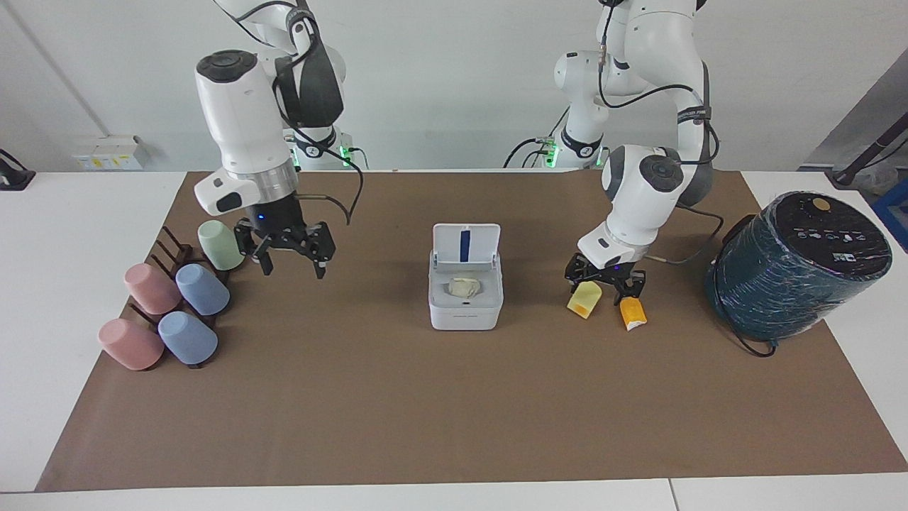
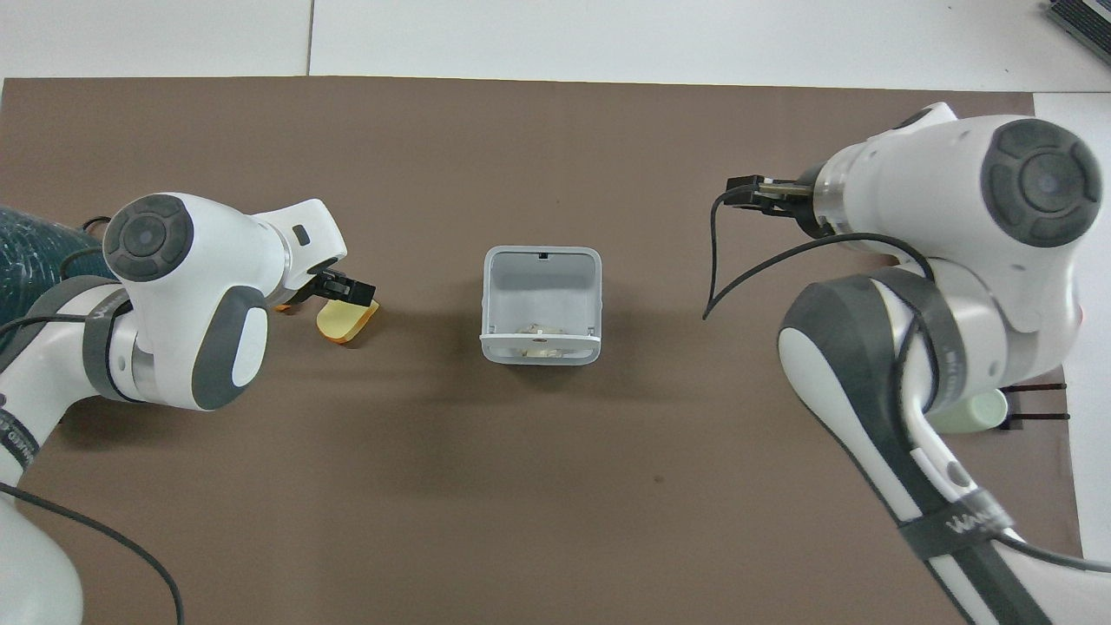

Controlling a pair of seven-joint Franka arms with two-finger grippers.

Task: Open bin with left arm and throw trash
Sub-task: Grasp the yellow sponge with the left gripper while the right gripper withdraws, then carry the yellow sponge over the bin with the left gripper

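- My left hand (image 1: 604, 281), fingers spread, hangs right over the yellow piece (image 1: 584, 299) and orange piece (image 1: 632, 313).
- Bin (image 1: 465, 306) is open, paper wad (image 1: 464, 287) inside.
- Right hand (image 1: 289, 254), also spread, empty, over the counter (image 1: 454, 411) beside the cups (image 1: 220, 245).

- White counter (image 1: 85, 213) bears a brown mat (image 1: 425, 411).
- On the mat: open bin (image 1: 464, 312), yellow piece (image 1: 584, 299), orange piece (image 1: 632, 313), teal cylinder (image 1: 794, 270), cup rack (image 1: 170, 250).
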